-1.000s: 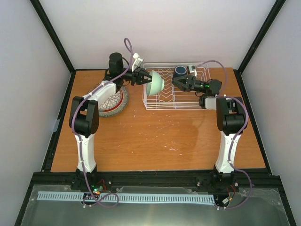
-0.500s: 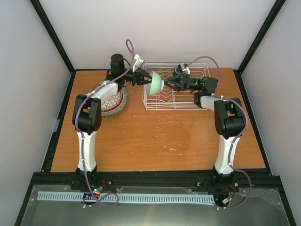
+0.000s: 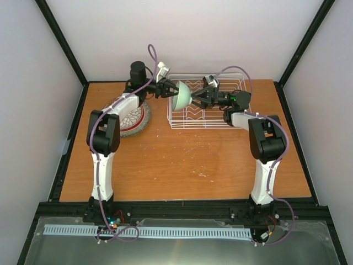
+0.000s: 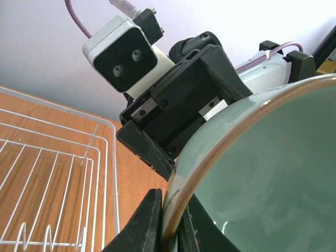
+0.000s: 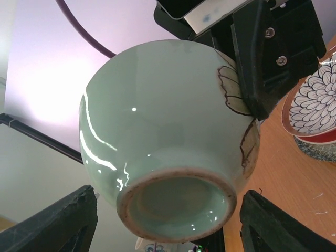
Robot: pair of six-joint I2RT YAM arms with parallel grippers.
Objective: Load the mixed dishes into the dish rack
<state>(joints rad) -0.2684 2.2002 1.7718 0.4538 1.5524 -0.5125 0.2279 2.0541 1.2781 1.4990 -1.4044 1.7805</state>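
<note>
Loading is at an early stage. The small pale green cup (image 3: 182, 97) is held in the air over the left end of the dish rack (image 3: 220, 122) and has not been set down. The red-rimmed petal-patterned plate (image 3: 134, 118) lies on the table (image 3: 182, 160) left of the rack, on top of the large speckled grey-beige plate (image 5: 321, 149); neither is loaded. The rack floor visible under the cup is bare wire. The mug and the teal plate cannot be made out. The left arm reaches to the far side of the table with its wrist turned right. The left claw (image 3: 171, 91) is clenched on the cup's rim, one finger inside and one outside, with the cup tipped on its side. The right arm stretches across the rack and points left. The right claw (image 3: 199, 99) is released, its fingers spread either side of the cup's foot and not touching it. This is judged to be a handover in preparation.
</note>
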